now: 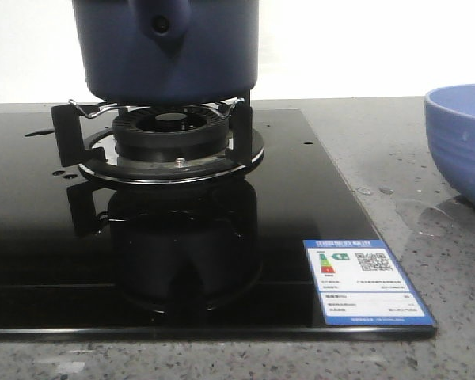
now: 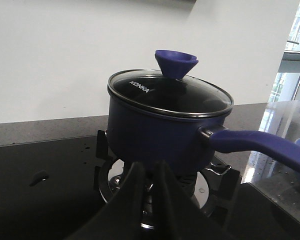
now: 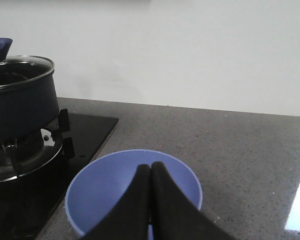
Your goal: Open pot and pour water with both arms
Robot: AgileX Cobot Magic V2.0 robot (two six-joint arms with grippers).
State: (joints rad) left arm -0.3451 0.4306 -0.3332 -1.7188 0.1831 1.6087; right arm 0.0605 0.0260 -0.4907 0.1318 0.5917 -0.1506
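Observation:
The dark navy pot (image 1: 170, 51) stands on the gas burner's grate (image 1: 170, 131), its stubby handle end with a hole facing the front camera. In the left wrist view the pot (image 2: 157, 132) wears a glass lid (image 2: 190, 100) with a blue cone knob (image 2: 176, 62), and its long handle (image 2: 262, 145) points back toward my body. My left gripper (image 2: 149, 170) hovers low before the pot, shut with only a thin slit and holding nothing. My right gripper (image 3: 150, 170) hangs shut and empty above a light blue bowl (image 3: 105, 192). Small drops of water (image 1: 437, 212) shine on the counter.
A black glass cooktop (image 1: 47, 237) carries the burner and an energy label (image 1: 364, 281) at its front right corner. A few drops (image 2: 40, 176) lie on the glass. The light blue bowl (image 1: 463, 142) sits on the grey speckled counter to the cooktop's right. A white wall runs behind.

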